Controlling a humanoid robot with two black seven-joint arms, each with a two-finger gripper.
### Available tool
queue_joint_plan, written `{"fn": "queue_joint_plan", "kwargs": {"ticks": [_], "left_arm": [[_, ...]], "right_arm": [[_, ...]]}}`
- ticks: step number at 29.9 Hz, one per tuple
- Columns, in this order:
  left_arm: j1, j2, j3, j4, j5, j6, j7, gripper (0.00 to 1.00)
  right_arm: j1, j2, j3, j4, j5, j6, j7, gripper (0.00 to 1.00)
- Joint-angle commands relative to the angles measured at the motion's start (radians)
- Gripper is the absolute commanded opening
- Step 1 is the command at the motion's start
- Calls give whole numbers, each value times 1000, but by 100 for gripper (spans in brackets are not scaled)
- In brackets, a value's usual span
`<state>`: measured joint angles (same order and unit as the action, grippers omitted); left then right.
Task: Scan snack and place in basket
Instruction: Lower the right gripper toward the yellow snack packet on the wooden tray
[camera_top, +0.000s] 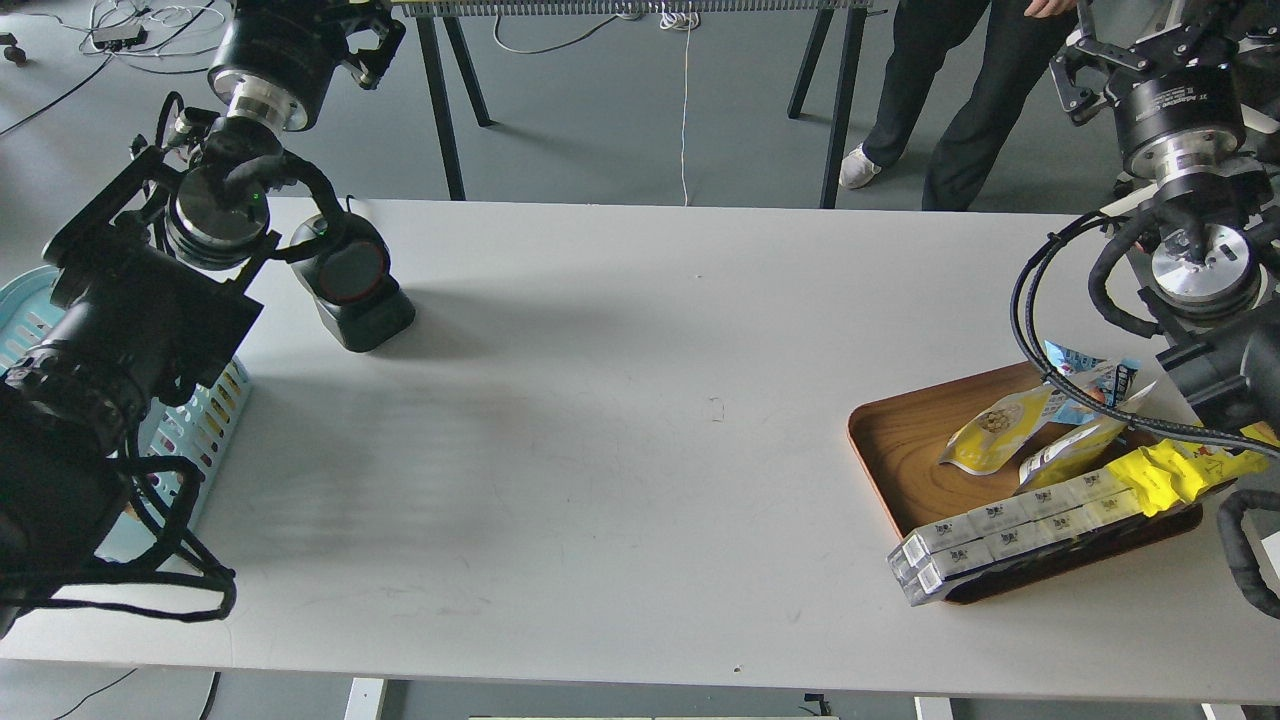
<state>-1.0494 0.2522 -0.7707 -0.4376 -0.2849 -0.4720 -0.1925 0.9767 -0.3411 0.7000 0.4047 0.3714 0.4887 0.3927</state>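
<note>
The snack (995, 430), a yellow-and-white pouch with a round picture of tan beans, lies flat in the brown wooden tray (900, 450) at the table's right. A light blue basket (205, 415) stands at the left edge, mostly hidden behind my left arm. My right gripper (1130, 45) hangs high at the top right, well above and behind the tray, open and holding nothing. My left gripper (372, 35) is raised at the top left, its fingertips cut off by the frame edge.
A black scanner (352, 288) with a red-ringed round face stands on the table at the left rear. The tray also holds a second pouch (1068, 457), a blue crisp bag (1090, 375), a bright yellow wrapper (1185, 470) and clear long boxes (1000, 540). A person (960, 90) stands behind the table.
</note>
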Motion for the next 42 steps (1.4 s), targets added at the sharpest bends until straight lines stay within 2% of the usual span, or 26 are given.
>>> {"fn": "queue_joint_plan", "kwargs": {"ticks": [1, 8, 12, 15, 19, 22, 25, 27, 31, 37, 42], "left_arm": [[-6, 7, 4, -1, 1, 0, -13, 100], [-1, 9, 2, 0, 0, 3, -5, 100], [6, 10, 4, -1, 0, -7, -8, 100], [8, 10, 5, -3, 1, -14, -5, 100], [8, 10, 5, -6, 3, -16, -4, 100], [8, 10, 7, -6, 3, -16, -4, 100], [8, 15, 7, -9, 4, -16, -2, 100], [6, 13, 7, -15, 4, -14, -2, 100], [6, 6, 5, -20, 4, -11, -8, 100], [6, 4, 5, -20, 4, -14, -11, 100], [6, 4, 5, -20, 4, -14, -13, 100]], "right_arm": [[4, -1, 0, 0, -2, 0, 0, 99], [31, -42, -31, 20, -20, 0, 3, 99], [183, -203, -222, 29, -64, 0, 6, 99], [316, -222, -435, 69, -110, 0, 14, 99], [476, -265, -654, 218, -294, 0, 57, 99], [572, -277, -743, 330, -532, 0, 93, 99], [677, -274, -879, 443, -818, 0, 96, 99], [772, -271, -1034, 534, -980, -48, 96, 99], [943, -271, -1282, 701, -1130, -136, 96, 99], [1114, -305, -1430, 994, -1363, -153, 96, 99], [1146, -317, -1543, 1149, -1635, -237, 96, 99]]}}
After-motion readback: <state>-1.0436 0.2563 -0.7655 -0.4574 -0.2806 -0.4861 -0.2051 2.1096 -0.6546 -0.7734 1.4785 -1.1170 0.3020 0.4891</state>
